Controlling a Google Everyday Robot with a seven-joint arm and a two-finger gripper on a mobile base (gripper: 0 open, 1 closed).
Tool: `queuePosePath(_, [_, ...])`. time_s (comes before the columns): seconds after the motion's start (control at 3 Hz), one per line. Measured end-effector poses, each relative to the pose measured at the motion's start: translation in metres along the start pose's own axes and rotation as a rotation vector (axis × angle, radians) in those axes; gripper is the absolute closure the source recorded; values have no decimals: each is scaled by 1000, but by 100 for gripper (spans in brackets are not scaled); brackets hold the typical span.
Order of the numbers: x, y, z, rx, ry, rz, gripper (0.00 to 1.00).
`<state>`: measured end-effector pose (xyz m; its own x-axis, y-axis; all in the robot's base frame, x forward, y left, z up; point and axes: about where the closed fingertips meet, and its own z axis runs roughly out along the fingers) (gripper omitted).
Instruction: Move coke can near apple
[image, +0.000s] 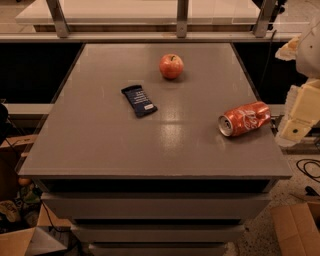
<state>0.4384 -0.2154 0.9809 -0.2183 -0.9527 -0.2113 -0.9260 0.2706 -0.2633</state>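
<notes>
The dented red coke can (245, 119) is laid sideways near the right edge of the table (100, 145); the gripper (300, 117) is seen just beyond that edge. The red-orange apple (171, 66) is set upright near the table's far edge.

Grey table (100, 145), speckled floor (257, 236)

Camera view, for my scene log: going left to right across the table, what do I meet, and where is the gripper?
Dark blue snack bar wrapper → apple → coke can, lying on its side → gripper, just past the right edge of the table, beside the can.
</notes>
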Motion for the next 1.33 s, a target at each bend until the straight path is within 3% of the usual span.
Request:
queuePosePath(0.67, [-1, -2, -2, 7, -5, -14, 0])
queuePosePath(1.0, [-5, -8, 1, 12, -18, -103, 0])
queuePosePath(1.33, [-13, -24, 25, 7, -31, -298, 0])
